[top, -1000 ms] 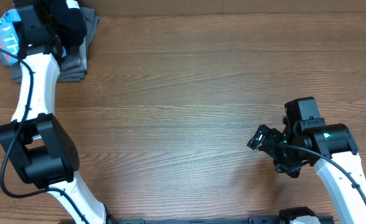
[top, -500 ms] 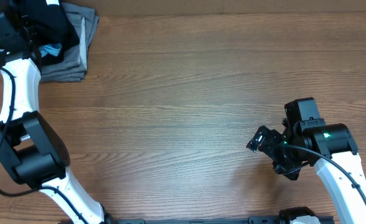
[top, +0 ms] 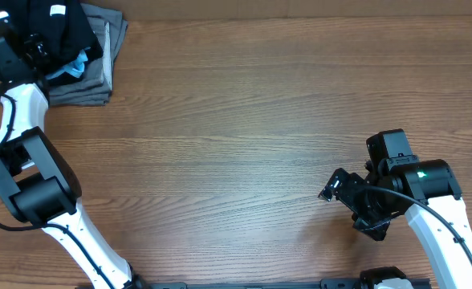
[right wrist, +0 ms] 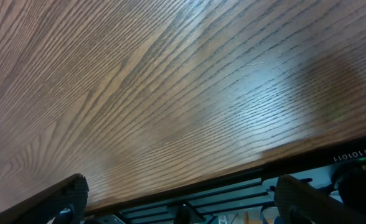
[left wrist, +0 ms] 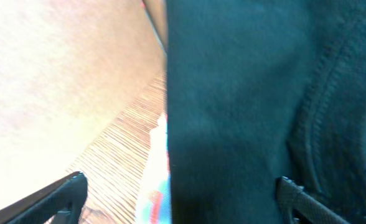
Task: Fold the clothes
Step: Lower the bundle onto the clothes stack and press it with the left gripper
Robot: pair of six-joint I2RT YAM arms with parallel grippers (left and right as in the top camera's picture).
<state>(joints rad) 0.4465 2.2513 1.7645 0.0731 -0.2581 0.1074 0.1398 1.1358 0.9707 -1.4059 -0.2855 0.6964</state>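
Observation:
The clothes, a black T-shirt [top: 69, 30] with a small white neck tag [top: 57, 10], lie bunched on a pile at the table's far left corner. My left gripper [top: 40, 43] is at the shirt's left edge, partly hidden by the arm. In the left wrist view the black T-shirt [left wrist: 258, 99] fills the right half, and the left gripper [left wrist: 183, 200] stands open, its fingers wide apart on either side of the cloth's edge. My right gripper [top: 337, 186] hovers open over bare wood at the near right, and in its wrist view the right gripper [right wrist: 186, 200] has nothing between its fingers.
Under the black shirt lie a folded grey garment [top: 91, 76] and a light blue shirt [top: 77, 66] with red lettering [left wrist: 160, 186]. The wooden table [top: 244, 120] stretches between the arms. Its near edge [right wrist: 245, 171] shows in the right wrist view.
My left gripper has opened and let go of the black shirt, which now rests on the pile; the left arm swung further left. The right gripper shifted slightly toward the near edge.

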